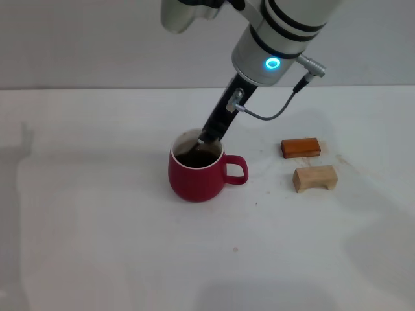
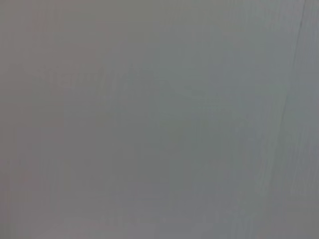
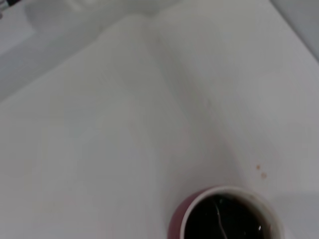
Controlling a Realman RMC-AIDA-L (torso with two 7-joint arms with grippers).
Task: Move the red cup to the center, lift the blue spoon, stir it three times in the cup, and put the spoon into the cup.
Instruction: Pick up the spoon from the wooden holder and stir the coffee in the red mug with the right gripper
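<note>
We are seeing the right gripper [image 1: 206, 139] reaching down into the red cup [image 1: 196, 176] at table [image 1: 97, 246] centre, handle pointing to 3 o'clock. We cannot tell whether its fingers are clenched, nor make out the spoon.

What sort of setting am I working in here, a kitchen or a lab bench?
Probably a lab test bench: a bare white table against a plain wall, holding only the red cup and two small blocks.

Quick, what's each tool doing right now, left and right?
Left tool: not in view.
Right tool: over the red cup, reaching into it; grip cannot be told.
</note>
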